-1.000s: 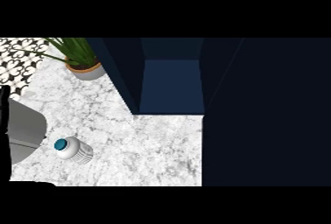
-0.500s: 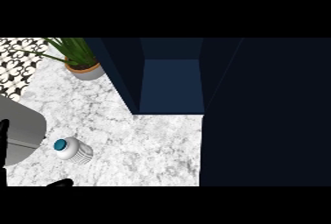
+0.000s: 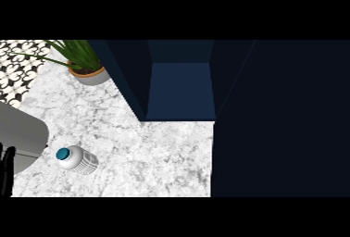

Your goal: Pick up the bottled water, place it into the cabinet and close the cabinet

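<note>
From the head view, the bottled water [image 3: 76, 159] stands on the white marble counter [image 3: 150, 152], near its left side, with its blue cap on top. A grey object stands at the left edge just beside the bottle, and only a bit of the black left hand [image 3: 8, 159] shows below it, so I cannot tell if it is curled or loose. The dark blue cabinet [image 3: 179, 88] is open at the back, and a potted plant [image 3: 85, 65] sits to its left.
</note>
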Robot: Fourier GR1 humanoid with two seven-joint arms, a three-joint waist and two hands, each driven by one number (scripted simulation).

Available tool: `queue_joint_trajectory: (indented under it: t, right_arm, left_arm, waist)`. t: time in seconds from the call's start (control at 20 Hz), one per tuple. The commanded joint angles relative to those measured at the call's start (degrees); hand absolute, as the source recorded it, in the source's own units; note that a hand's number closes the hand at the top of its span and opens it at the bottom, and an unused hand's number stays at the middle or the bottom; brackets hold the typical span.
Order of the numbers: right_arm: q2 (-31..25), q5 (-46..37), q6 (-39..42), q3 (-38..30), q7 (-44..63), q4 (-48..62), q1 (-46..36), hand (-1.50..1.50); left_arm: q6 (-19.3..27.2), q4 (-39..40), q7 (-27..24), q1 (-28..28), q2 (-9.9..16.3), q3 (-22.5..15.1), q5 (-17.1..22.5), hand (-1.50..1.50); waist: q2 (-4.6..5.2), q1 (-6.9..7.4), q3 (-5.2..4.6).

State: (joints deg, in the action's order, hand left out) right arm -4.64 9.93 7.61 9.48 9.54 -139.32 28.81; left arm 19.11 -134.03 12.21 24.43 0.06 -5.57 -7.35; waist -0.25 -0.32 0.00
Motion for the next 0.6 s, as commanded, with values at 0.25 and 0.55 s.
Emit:
queue_joint_trajectory:
  t: [0.25,0.55]
  right_arm:
    - [0.12,-1.72,1.74,4.45,-3.02,-10.65,12.86,-1.50]
    - [-2.11,2.22,3.82,-0.59,-5.95,-8.35,13.70,-1.50]
  left_arm:
    - [4.86,4.49,-6.49,4.30,-0.06,0.11,0.43,-1.50]
    - [4.41,17.73,-12.87,-2.21,-0.06,7.77,5.13,-1.50]
  waist:
    - [-0.17,-0.37,-0.04]
    - [0.09,-0.56,-0.03]
